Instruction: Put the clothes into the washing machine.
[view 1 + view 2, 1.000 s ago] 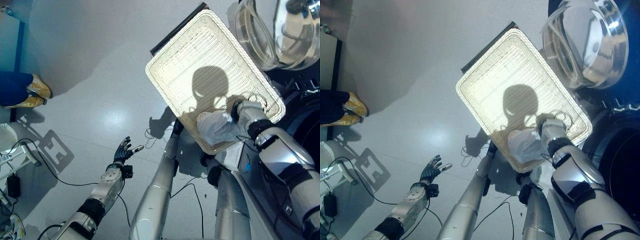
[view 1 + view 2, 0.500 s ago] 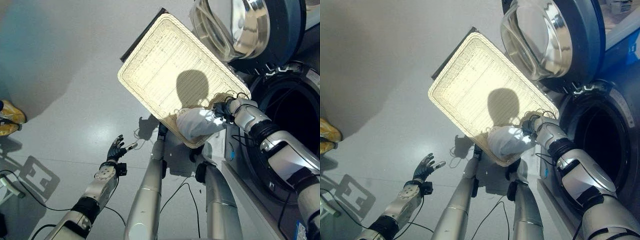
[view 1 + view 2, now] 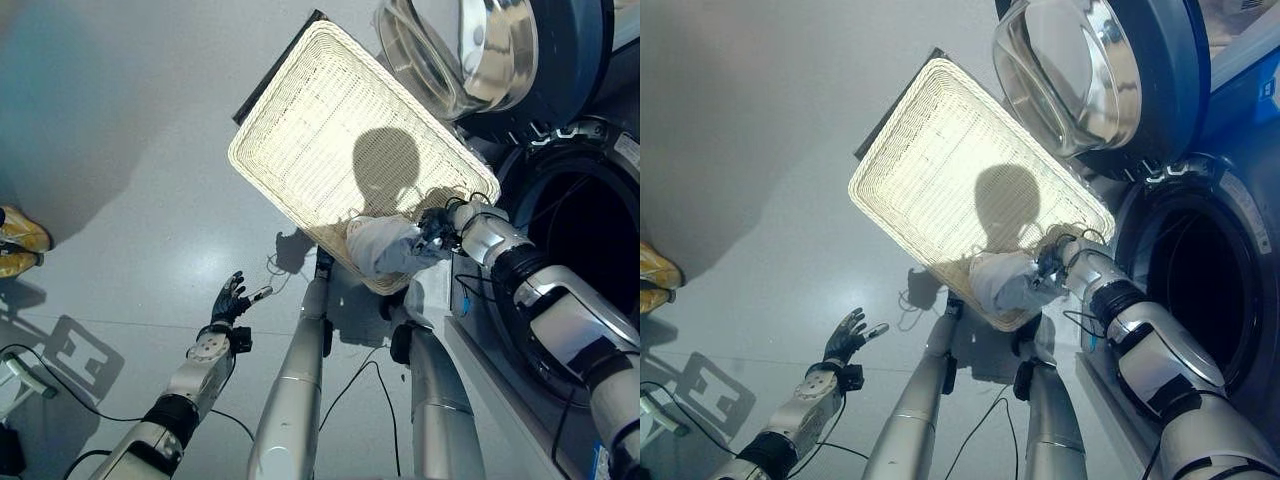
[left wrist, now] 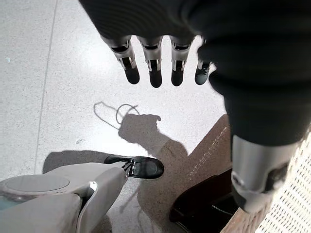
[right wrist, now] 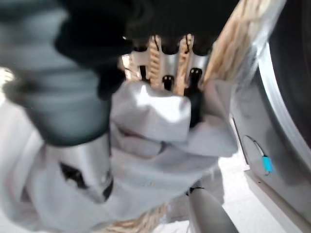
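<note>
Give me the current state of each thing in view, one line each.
Washer door: swung open.
Washer drum: open, dark inside; contents cannot be told.
Wicker basket: on a dark stand, upright.
White garment: bunched at the basket's near corner.
Right hand: shut on the garment.
Left hand: open, holding nothing.

One basket (image 3: 330, 130), one white garment (image 3: 385, 247), one washing machine (image 3: 1200, 290)

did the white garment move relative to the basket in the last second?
Yes. The white garment, gripped by the right hand, has come up from the floor of the wicker basket to its near rim, on the side of the washing machine opening.
</note>
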`<state>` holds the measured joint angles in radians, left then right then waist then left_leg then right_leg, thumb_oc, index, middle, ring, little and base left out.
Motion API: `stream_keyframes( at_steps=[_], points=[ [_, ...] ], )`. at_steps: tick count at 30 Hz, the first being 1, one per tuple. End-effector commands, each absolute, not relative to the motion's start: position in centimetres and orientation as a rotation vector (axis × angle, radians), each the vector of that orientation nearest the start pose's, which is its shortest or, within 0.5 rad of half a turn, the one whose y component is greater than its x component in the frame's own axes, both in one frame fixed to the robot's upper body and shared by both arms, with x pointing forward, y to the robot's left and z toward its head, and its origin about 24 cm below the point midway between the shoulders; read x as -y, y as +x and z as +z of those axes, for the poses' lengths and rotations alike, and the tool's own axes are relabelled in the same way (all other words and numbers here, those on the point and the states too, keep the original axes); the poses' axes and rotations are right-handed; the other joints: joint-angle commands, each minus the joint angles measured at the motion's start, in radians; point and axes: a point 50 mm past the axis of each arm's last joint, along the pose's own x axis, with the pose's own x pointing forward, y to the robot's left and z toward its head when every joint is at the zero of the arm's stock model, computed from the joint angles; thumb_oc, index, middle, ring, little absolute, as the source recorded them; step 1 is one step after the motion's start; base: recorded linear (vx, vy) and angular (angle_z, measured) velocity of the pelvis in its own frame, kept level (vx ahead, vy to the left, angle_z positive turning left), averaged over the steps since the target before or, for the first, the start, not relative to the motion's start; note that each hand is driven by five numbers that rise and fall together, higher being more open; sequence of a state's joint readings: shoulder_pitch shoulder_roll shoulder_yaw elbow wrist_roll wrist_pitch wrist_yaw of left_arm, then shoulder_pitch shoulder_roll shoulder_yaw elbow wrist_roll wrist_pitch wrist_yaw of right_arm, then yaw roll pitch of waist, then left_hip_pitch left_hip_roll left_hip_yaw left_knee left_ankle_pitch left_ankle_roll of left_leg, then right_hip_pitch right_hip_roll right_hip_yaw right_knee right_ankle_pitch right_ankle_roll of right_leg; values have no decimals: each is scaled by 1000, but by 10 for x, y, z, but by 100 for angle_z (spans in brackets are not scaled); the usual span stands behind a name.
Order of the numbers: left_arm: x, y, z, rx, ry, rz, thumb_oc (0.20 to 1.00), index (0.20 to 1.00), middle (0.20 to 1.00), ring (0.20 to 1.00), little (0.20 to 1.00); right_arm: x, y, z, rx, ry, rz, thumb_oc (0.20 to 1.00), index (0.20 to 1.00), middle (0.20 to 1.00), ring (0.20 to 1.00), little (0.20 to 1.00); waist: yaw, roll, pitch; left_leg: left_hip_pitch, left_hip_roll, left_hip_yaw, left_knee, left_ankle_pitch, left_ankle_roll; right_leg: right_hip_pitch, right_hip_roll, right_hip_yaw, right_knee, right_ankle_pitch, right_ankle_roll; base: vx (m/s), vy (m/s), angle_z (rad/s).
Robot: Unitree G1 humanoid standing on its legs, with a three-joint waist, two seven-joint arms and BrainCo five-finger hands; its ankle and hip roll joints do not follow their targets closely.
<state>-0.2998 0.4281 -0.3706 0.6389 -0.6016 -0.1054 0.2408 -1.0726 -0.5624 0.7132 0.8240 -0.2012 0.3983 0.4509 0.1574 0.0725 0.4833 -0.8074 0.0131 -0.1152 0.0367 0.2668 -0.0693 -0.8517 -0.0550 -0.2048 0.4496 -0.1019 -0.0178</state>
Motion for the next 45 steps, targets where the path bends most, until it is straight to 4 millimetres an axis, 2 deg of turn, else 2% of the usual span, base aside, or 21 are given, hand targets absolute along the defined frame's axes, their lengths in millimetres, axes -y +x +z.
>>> stream_keyframes(
  at_steps=[1, 3, 8, 10, 14, 20, 23, 27, 29, 32, 38, 45],
  points=[
    [-211, 293, -10, -293, 20, 175, 1000, 1000, 1000, 1000, 1000, 190, 399, 147, -435, -1133, 354, 1000, 1000, 1000, 1000, 1000, 17, 2, 37, 8, -104, 45, 37, -83, 59, 43, 9, -49, -243, 202, 85, 0, 0, 0],
    [-209, 293, -11, -295, 22, 172, 1000, 1000, 1000, 1000, 1000, 180, 399, 149, -385, -1121, 360, 1000, 1000, 1000, 1000, 1000, 16, 2, 37, 6, -106, 45, 38, -84, 58, 41, 8, -47, -243, 202, 86, 0, 0, 0],
    [-206, 292, -12, -291, 19, 170, 1000, 1000, 1000, 1000, 1000, 170, 398, 149, -358, -1108, 376, 1000, 1000, 1000, 1000, 1000, 14, 4, 37, 0, -108, 48, 39, -85, 58, 35, 7, -49, -245, 203, 88, 0, 0, 0],
    [-205, 293, -12, -288, 21, 172, 1000, 1000, 1000, 1000, 1000, 158, 395, 147, -346, -1111, 421, 1000, 1000, 1000, 1000, 1000, 11, 1, 37, -6, -111, 47, 44, -86, 59, 28, 8, -46, -242, 203, 88, 0, 0, 0],
    [-205, 293, -13, -287, 25, 173, 1000, 1000, 1000, 1000, 1000, 150, 391, 139, -386, -1133, 495, 1000, 1000, 1000, 1000, 1000, 8, -4, 37, -8, -111, 45, 48, -88, 58, 25, 9, -44, -242, 202, 87, 0, 0, 0],
    [-205, 296, -10, -283, 26, 169, 1000, 1000, 1000, 1000, 1000, 143, 385, 128, -489, -1256, 595, 1000, 1000, 1000, 1000, 1000, 10, -7, 37, -11, -113, 37, 47, -85, 56, 24, 10, -44, -246, 203, 87, 0, 0, 0],
    [-205, 297, -9, -279, 26, 166, 1000, 1000, 1000, 1000, 1000, 143, 384, 125, -541, -1294, 625, 1000, 1000, 1000, 1000, 1000, 12, -5, 37, -14, -115, 34, 48, -85, 56, 21, 11, -43, -246, 202, 85, 0, 0, 0],
    [-201, 300, -8, -269, 35, 147, 1000, 1000, 1000, 1000, 1000, 147, 381, 110, -698, -1379, 686, 1000, 1000, 1000, 1000, 1000, 20, 5, 37, -27, -122, 20, 51, -80, 57, 10, 11, -40, -244, 202, 81, 8, -13, 1],
    [-196, 303, -6, -266, 33, 131, 1000, 1000, 1000, 1000, 1000, 156, 381, 100, -800, -1431, 681, 1000, 1000, 1000, 1000, 1000, 28, 18, 37, -39, -127, 11, 58, -78, 58, -2, 7, -40, -239, 200, 80, 18, -18, 12],
    [-191, 305, -6, -264, 32, 119, 1000, 1000, 1000, 1000, 1000, 165, 382, 93, -854, -1469, 641, 1000, 1000, 1000, 1000, 1000, 36, 29, 37, -52, -130, 4, 60, -76, 58, -14, 2, -42, -235, 200, 80, 15, -15, 15],
    [-176, 309, -6, -250, 22, 91, 1000, 1000, 1000, 1000, 1000, 178, 385, 82, -863, -1513, 527, 1000, 1000, 1000, 1000, 1000, 41, 61, 37, -80, -138, -4, 58, -69, 60, -50, -4, -32, -235, 208, 81, 11, 4, 11],
    [-169, 315, -1, -242, 9, 93, 1000, 1000, 1000, 1000, 1000, 178, 386, 74, -755, -1494, 472, 1000, 1000, 1000, 1000, 1000, 23, 64, 37, -100, -137, 8, 47, -62, 58, -75, -7, -21, -260, 232, 89, 4, 3, 3]
  ],
)
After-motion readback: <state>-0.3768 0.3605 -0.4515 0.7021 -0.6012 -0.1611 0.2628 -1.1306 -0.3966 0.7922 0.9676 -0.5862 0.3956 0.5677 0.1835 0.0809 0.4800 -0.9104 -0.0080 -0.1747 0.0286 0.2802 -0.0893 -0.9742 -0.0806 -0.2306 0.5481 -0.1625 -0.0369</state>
